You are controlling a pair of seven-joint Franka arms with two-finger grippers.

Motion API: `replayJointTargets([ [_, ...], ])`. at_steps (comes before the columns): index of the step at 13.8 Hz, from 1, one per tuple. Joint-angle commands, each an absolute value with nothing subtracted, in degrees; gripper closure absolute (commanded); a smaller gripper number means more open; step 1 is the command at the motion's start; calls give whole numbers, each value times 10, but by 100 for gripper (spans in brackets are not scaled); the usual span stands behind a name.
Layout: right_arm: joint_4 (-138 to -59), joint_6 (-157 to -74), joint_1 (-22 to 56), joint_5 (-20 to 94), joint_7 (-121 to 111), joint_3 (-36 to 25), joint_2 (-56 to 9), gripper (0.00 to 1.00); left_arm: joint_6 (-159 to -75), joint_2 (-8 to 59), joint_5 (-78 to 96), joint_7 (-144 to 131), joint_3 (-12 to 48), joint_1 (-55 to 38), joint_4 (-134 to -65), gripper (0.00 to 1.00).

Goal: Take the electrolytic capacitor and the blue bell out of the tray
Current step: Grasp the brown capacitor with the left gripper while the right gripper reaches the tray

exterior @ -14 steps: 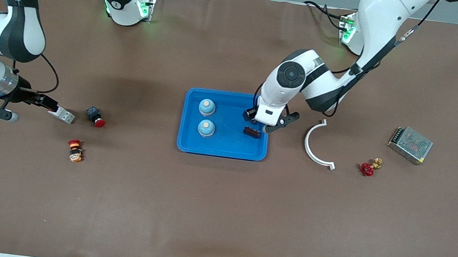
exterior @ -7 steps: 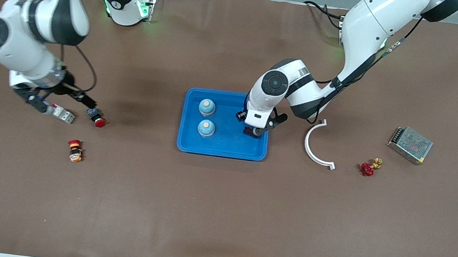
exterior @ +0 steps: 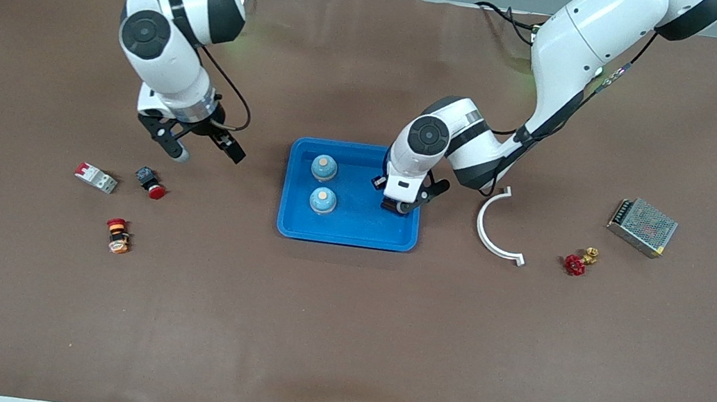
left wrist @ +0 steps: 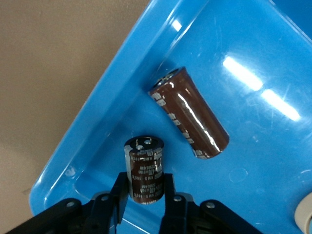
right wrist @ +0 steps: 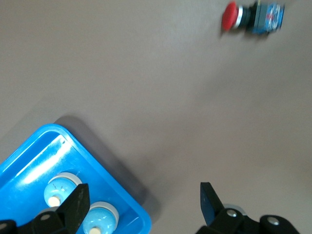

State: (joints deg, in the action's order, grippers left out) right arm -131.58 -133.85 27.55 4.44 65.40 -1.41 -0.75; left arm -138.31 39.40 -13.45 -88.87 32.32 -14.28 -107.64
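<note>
A blue tray (exterior: 346, 236) sits mid-table. In it stand two light-blue bells (exterior: 324, 167) (exterior: 323, 200), which the right wrist view shows too (right wrist: 61, 187) (right wrist: 100, 217). My left gripper (exterior: 398, 204) is down in the tray corner toward the left arm's end. It is shut on a short dark brown capacitor (left wrist: 145, 161), with a finger pressed on each side (left wrist: 146, 184). A longer brown capacitor (left wrist: 190, 114) lies on the tray floor (left wrist: 253, 156) beside it. My right gripper (exterior: 203, 150) hangs open and holds nothing. It is over bare table just off the tray's rim (right wrist: 66, 134) (right wrist: 144, 202).
A red push button (exterior: 150, 184) (right wrist: 253, 16), a white breaker (exterior: 95, 177) and an orange-and-red button (exterior: 117, 236) lie toward the right arm's end. A white curved bracket (exterior: 498, 231), a red valve (exterior: 576, 262) and a metal power supply (exterior: 642, 227) lie toward the left arm's end.
My left gripper dropped into the tray corner and closed on the short capacitor. My right arm swung from the breaker toward the tray, still open.
</note>
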Motion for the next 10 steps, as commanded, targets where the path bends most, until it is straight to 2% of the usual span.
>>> replayJointTargets([
  [1,-1339,-1385,317,49,761,-23,-28,0,-1338,373,-150,-900,318,-146,-1064,100],
  [6,-1337,-1462,402,40,916,-25,-104,0,-1220,316,-150,-889,320,-128,-1002,100],
  [10,-1325,-1501,430,40,969,-25,-153,0,-1143,273,-147,-797,325,-60,-1005,100],
])
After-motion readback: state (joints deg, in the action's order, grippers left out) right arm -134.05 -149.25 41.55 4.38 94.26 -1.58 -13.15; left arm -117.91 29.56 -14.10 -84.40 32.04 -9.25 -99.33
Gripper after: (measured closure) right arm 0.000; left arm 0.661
